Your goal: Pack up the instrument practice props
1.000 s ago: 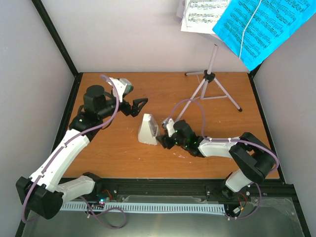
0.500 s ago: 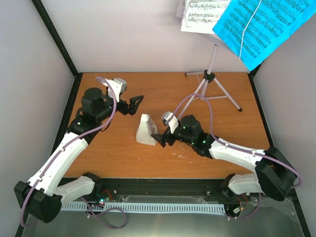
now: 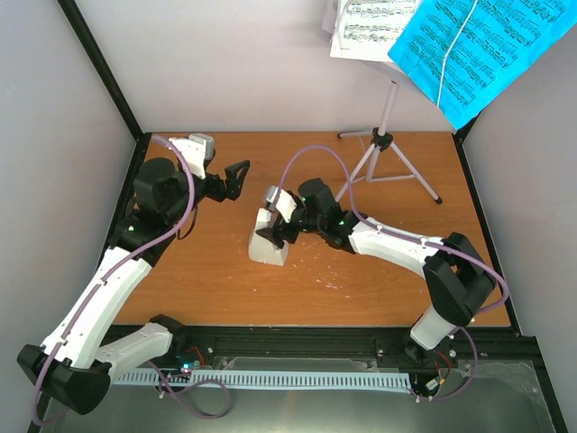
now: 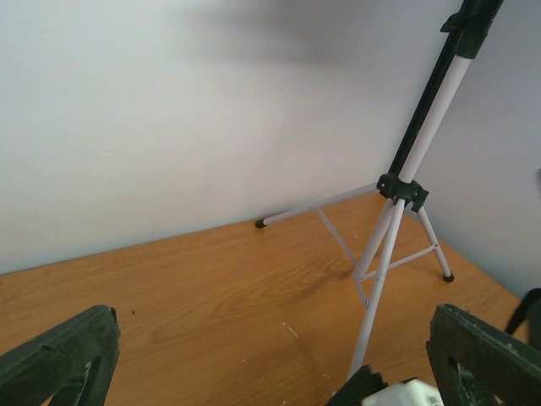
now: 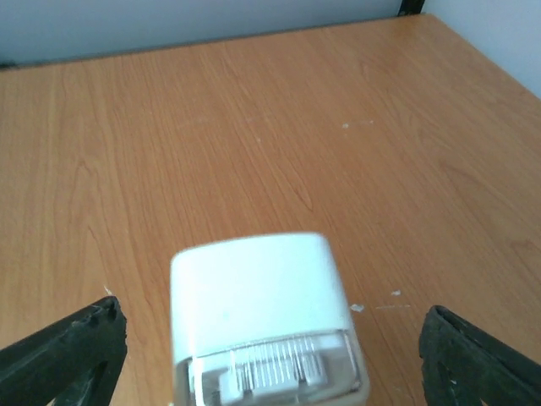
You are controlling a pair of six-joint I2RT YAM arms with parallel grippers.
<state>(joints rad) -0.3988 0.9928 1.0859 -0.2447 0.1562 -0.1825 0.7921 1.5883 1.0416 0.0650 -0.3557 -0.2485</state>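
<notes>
Top view, right pincer [image 3: 275, 232]: has swung from beside the metronome [image 3: 261, 250] to directly over it; jaws spread wide on the way; holding nothing
Top view, left pincer [image 3: 232, 178]: jaws apart, empty; drawn back toward the rear left of the bench [image 3: 207, 271], well apart from the metronome
Top view, props: metronome upright at mid-bench, place unchanged; music stand [image 3: 383, 144] at rear right; white and blue sheet-music pages [image 3: 469, 45] at its top
Left wrist view: fingers [image 4: 59, 364] wide; music stand ahead, untouched
Right wrist view: metronome centred between the fingers [image 5: 63, 355], clear of both
Meaning: grasp looks lined up; closing on the metronome is the likely next step; nothing packed yet
</notes>
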